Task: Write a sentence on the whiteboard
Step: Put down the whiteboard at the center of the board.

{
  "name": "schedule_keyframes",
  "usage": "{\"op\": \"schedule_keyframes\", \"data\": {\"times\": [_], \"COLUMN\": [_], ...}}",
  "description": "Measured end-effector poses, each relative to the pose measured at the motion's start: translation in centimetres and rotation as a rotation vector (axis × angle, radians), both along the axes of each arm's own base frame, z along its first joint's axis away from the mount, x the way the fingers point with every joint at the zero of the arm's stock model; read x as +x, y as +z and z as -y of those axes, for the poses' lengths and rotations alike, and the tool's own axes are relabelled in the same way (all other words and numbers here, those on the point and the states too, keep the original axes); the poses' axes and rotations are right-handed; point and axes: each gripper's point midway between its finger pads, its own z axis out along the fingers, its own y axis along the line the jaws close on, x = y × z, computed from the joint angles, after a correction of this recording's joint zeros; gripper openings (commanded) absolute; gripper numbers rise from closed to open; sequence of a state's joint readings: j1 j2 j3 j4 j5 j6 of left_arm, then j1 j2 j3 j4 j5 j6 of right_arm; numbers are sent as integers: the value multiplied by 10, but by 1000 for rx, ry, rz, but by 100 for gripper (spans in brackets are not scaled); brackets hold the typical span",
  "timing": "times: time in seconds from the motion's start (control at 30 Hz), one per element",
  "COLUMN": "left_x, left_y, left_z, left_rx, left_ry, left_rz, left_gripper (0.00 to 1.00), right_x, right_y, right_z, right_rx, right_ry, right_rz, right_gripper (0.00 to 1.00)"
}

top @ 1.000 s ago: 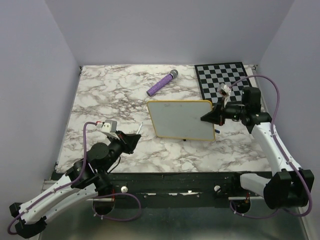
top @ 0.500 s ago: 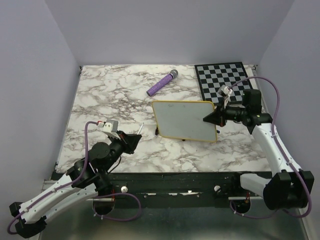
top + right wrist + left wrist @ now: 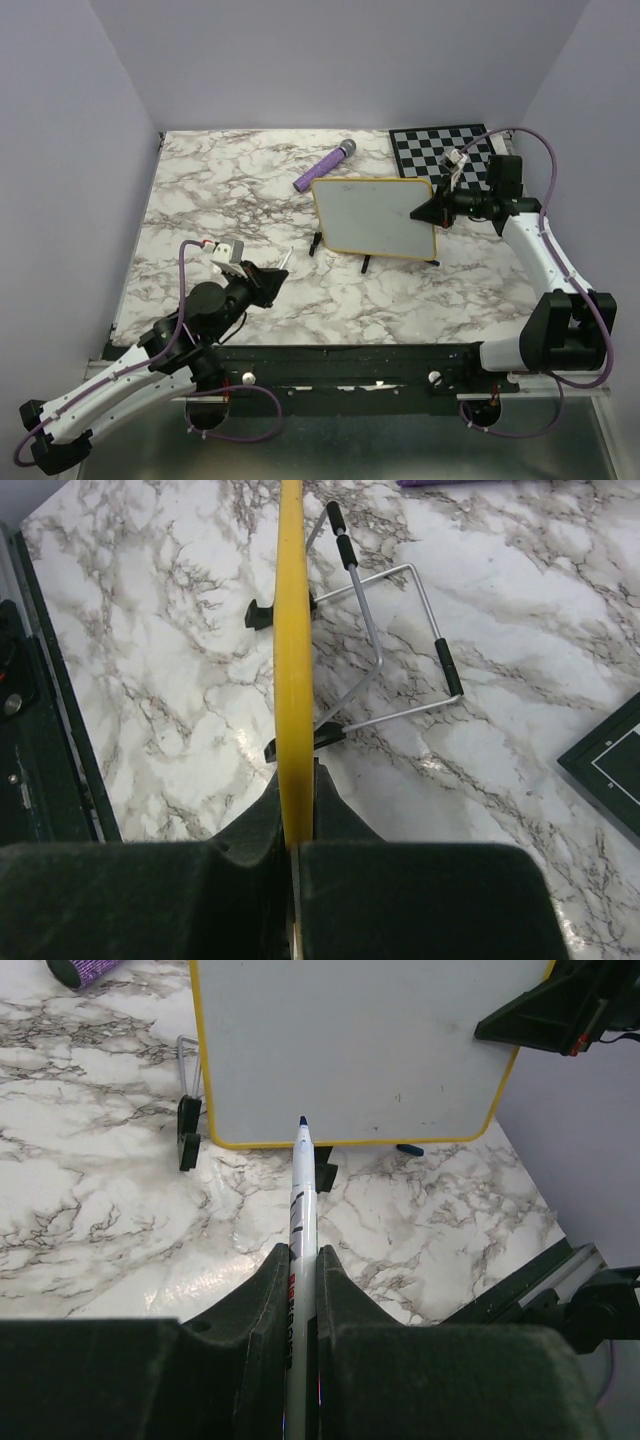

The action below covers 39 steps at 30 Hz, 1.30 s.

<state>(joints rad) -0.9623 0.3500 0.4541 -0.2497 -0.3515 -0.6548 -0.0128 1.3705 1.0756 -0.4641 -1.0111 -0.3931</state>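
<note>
The whiteboard [image 3: 372,214], white with a thin yellow frame, stands tilted up near the table's middle right. My right gripper [image 3: 424,212] is shut on its right edge; in the right wrist view the yellow rim [image 3: 292,630] runs straight out from between the right gripper's [image 3: 296,772] jaws. No sentence shows on the board's face [image 3: 360,1050]. My left gripper [image 3: 270,280] is shut on a white marker [image 3: 303,1190] in front of the board. The marker's blue tip points at the board's lower edge, a little short of it.
A wire stand [image 3: 400,640] with black feet [image 3: 265,612] sticks out behind the whiteboard. A purple cylinder [image 3: 325,167] lies behind the board to the left. The black-and-white checkered board [image 3: 440,150] lies at the back right, under my right arm.
The right gripper has carried the whiteboard back and to the right. The left gripper with the marker has barely moved.
</note>
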Motion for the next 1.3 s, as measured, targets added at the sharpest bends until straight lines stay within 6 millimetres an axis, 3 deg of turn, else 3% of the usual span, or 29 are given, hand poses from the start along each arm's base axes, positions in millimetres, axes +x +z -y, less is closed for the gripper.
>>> {"op": "schedule_keyframes", "data": {"times": [0.13,0.33,0.67,0.77,0.97,1.3], "left_x": [1,1,3,4,4,10], "left_y": [-5,-6,-18,-18,-13,-17], "left_z": [4,8,22,27,35,52], "left_rx": [17,25,74,78,56,-5], "left_ry": [-10,-26,-70,-83,-107,-122], "left_rz": [-9,-6,-24,-25,-12,-26], "left_gripper": [0,0,0,0,0,0], "right_x": [10,8,-34,-43,-52,-49], "right_y": [2,8,44,36,-2,-12], "right_z": [5,7,-2,-3,-2,-4], "right_rx": [-2,6,75,89,83,85], "right_ry": [-12,2,48,47,33,81], "right_rz": [6,33,85,62,-37,-23], "right_gripper": [1,1,1,1,1,1]}}
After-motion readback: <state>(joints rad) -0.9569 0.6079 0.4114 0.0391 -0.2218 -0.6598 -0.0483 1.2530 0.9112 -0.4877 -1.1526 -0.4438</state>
